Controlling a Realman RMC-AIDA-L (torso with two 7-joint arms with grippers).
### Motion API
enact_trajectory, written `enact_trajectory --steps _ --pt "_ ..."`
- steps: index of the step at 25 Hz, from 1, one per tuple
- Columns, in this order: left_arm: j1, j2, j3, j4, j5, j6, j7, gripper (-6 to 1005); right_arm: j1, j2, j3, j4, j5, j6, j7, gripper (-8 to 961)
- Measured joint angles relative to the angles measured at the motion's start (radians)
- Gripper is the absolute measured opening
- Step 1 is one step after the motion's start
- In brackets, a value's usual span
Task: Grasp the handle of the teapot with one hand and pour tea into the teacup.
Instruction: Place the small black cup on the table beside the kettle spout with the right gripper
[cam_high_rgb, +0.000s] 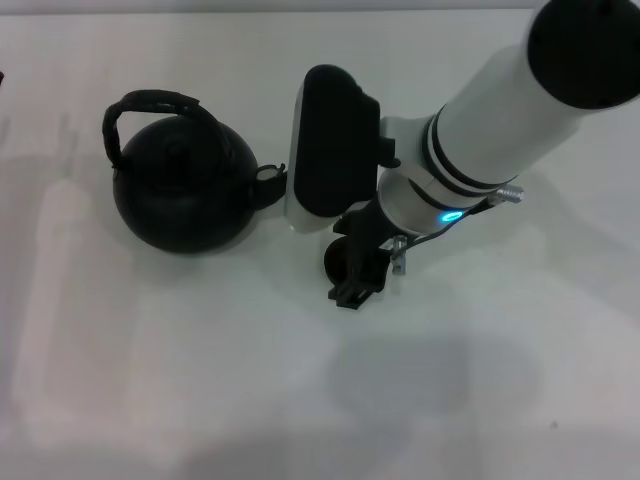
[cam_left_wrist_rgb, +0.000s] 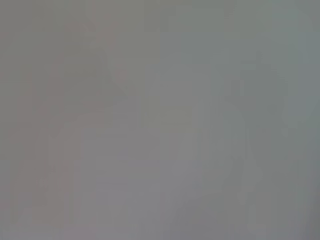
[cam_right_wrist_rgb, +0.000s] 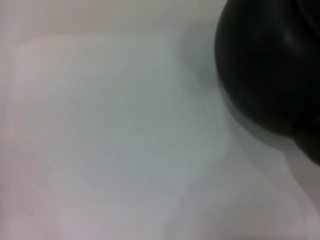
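Teapot (cam_high_rgb: 183, 190) sits upright on white table (cam_high_rgb: 150, 400), left of centre in head view, handle (cam_high_rgb: 150, 105) arching over its top, spout (cam_high_rgb: 268, 185) pointing toward right arm. Right gripper (cam_high_rgb: 355, 280) hangs just right of the spout, apart from handle, directly over teacup (cam_high_rgb: 337, 264), which shows only as a dark rim under it. Jaw state: cannot tell. Right wrist view shows teapot body close by. Left gripper not seen; left wrist view blank grey. No readable writing anywhere.
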Motion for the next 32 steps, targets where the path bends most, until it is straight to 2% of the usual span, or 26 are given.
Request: enact_trajectory --steps 10,21,25,32 --pt "0.002 0.000 0.001 0.000 0.000 0.001 0.000 772 -0.089 -0.001 0.088 -0.021 0.017 -0.042 -0.069 845" --pt "0.005 -0.001 -0.004 0.000 -0.005 0.001 0.000 771 -0.169 -0.008 0.230 -0.017 0.162 -0.038 -0.205 843" --pt "0.005 -0.002 -0.005 0.000 -0.008 0.004 0.000 771 -0.211 -0.010 0.322 -0.015 0.217 -0.024 -0.264 842" --pt "0.005 -0.001 -0.006 0.000 -0.009 0.009 0.000 771 -0.284 -0.012 0.570 0.061 0.382 0.050 -0.418 841"
